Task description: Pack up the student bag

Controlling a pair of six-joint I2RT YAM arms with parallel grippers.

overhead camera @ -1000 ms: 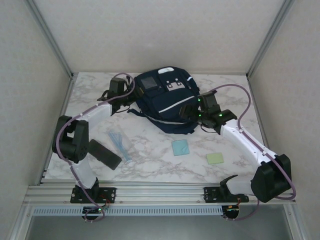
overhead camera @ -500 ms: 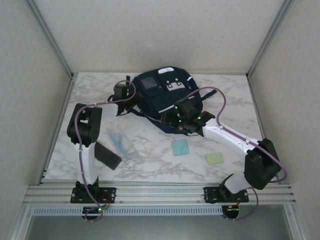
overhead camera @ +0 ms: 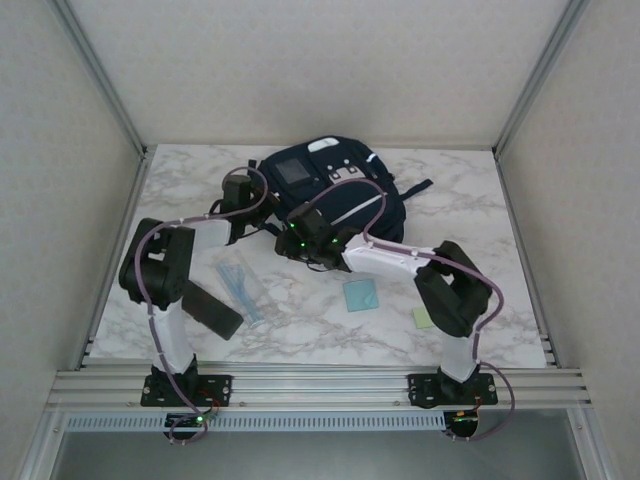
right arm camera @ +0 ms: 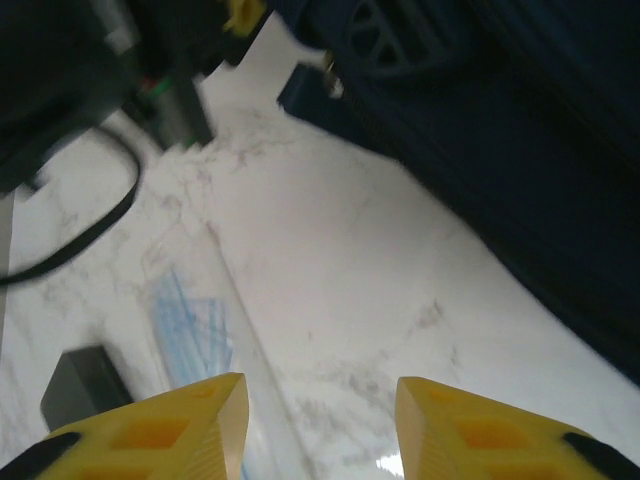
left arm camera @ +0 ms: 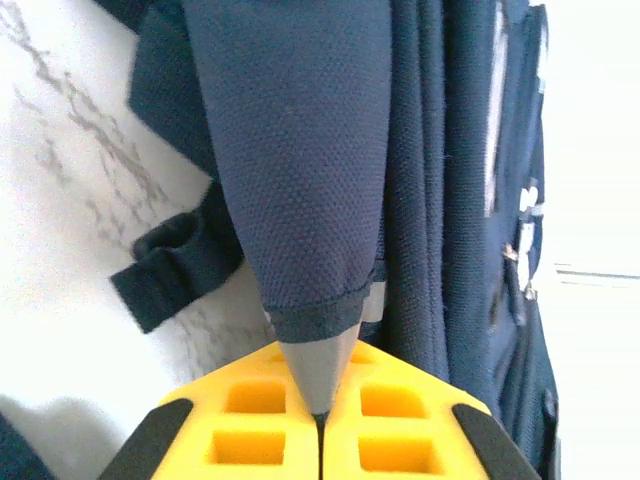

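Left wrist view: my left claw [left arm camera: 320,425] pinches the padded strap [left arm camera: 300,170] of the big dark navy cloth backpack [left arm camera: 460,200], at the white marble table's [left arm camera: 60,200] back. Tugging hard could slip it.

No legible text, label, brand, number or sign anywhere. On the student bag [overhead camera: 322,192], at the far middle of the scene, a grey square patch [overhead camera: 293,170] and a white buckle patch [overhead camera: 347,173] just to its right, both too small to tell any lettering
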